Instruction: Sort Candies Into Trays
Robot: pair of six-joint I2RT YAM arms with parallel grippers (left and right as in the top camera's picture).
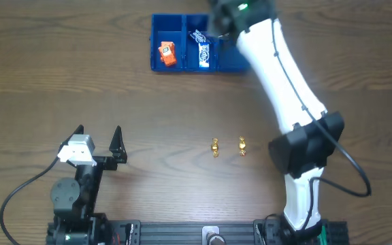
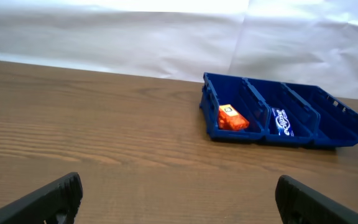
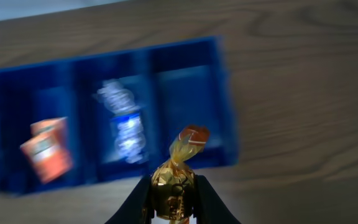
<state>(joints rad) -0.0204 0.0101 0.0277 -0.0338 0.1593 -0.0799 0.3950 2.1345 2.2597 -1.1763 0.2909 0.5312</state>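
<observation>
The right gripper (image 3: 174,205) has its jaws clamped on a gold candy (image 3: 171,183). The two dark fingers press the foil body from either side, and only the candy's width keeps them apart. The candy stands upright in the grip, wrapped in crinkled gold foil. Its twisted end, gold with a reddish-brown tip, sticks out past the fingertips.

In the top view the right arm (image 1: 284,75) runs from the lower right up to the upper middle of the frame, where its gripper hangs above the right part of the blue tray (image 1: 167,26). From the right wrist view the held candy is over the tray's right-hand compartment or that compartment's edge; which of the two cannot be told.

The tray has three compartments side by side. An orange candy (image 1: 167,54) lies in the left one and a blue-and-white candy (image 1: 201,47) in the middle one.

The left gripper (image 1: 99,129) sits at the lower left of the top view, well apart from the tray. Its jaws are spread wide and hold nothing.

A loose gold candy (image 1: 215,146) and a second loose gold candy (image 1: 242,145) lie near each other on the wooden table (image 1: 46,82), just below the frame's centre.
</observation>
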